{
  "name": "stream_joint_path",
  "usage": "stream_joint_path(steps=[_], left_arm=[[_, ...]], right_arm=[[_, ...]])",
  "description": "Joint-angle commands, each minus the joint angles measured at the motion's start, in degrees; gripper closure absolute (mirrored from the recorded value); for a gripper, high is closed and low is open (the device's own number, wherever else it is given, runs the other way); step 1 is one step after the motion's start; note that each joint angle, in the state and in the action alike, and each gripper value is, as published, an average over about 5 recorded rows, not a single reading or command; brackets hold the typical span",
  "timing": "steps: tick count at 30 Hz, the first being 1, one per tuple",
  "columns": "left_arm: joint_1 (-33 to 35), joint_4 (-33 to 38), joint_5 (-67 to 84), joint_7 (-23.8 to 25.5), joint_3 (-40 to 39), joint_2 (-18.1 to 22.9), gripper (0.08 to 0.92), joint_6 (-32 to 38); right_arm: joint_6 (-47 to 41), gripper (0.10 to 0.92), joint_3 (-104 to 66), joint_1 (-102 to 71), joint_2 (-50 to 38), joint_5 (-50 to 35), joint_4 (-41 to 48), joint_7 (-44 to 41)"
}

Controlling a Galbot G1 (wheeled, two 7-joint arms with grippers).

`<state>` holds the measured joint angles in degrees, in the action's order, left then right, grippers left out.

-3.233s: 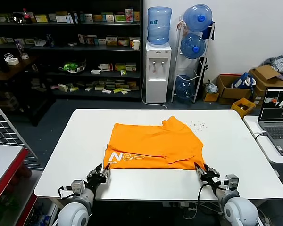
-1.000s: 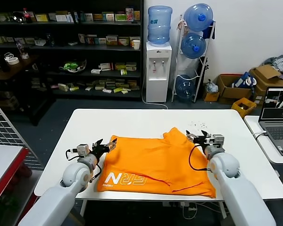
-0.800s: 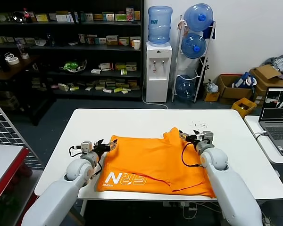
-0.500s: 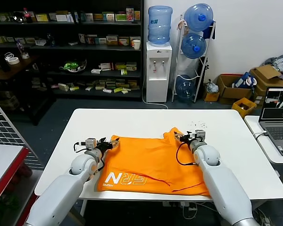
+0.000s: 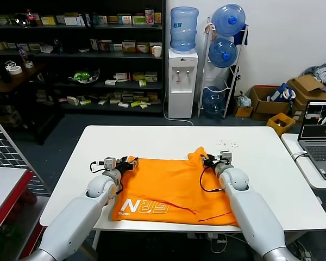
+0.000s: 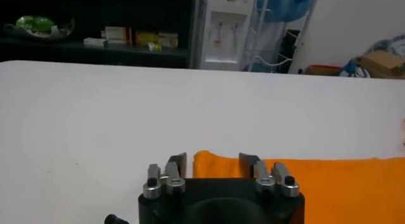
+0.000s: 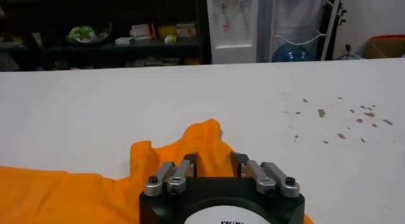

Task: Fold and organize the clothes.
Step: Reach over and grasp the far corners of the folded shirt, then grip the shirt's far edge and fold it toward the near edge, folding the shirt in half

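Reaching over the near left part of the white bench (image 5: 87, 163), the left gripper (image 5: 128, 162) sits at the far left corner of the orange T-shirt (image 5: 174, 187). In the left wrist view its fingers (image 6: 178, 165) stand apart with the shirt's corner (image 6: 218, 165) lying between them; whether they pinch the cloth I cannot tell.

The T-shirt lies spread across the middle of the bench, its white lettering (image 5: 146, 206) along the near left edge and its front hem close to the bench's near edge. A bunched fold (image 5: 196, 154) rises at its far right corner.

At that fold rests the right gripper (image 5: 206, 161). The right wrist view shows its fingers (image 7: 189, 164) parted, orange fabric (image 7: 202, 146) lying between and beyond them, with small dark specks (image 7: 335, 121) scattered on the bench farther off.

To the right of the bench, an open laptop (image 5: 319, 130) stands on a side table.
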<state>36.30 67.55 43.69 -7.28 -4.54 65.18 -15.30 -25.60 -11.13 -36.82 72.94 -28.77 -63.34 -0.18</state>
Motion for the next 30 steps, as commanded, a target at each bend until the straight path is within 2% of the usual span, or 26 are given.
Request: stream_joint_path(steps=[1,7,10,16,24,30], left_arm=[[-0.6,-1.3,-0.7,0.2,-0.6,0.5,0.474,0.4],[1.1,1.0,-0.6,-1.1,-0.1,0.3,0.647,2.1],[2.4,3.8,-0.7,-2.3,0.1,-0.3,0.734,3.1],[6.5,13.4,-0.4,-4.5,1.5,-2.7,0.888,3.3],[17.3,29.7,0.2,-8.8,5.0,-6.9,0.909,2.8],[26.0,37.9,-1.2,-9.7,8.0,-9.5,0.909,2.4]], right_arm=[[0.7,0.709,0.3,0.0,0.4,0.1,0.3,-0.4],[3.3,0.872,-0.1,-2.1,-0.8,-1.0,-4.3,-0.3],[3.6,0.901,-0.6,-4.2,-1.9,-2.3,-8.5,0.3],[2.4,0.901,-2.0,-11.4,-6.4,-5.3,-19.0,2.1],[-0.6,0.901,-5.7,-24.6,-12.9,-8.0,-36.0,5.0],[-2.3,0.901,-8.7,-31.5,-13.7,-8.2,-43.3,7.5]])
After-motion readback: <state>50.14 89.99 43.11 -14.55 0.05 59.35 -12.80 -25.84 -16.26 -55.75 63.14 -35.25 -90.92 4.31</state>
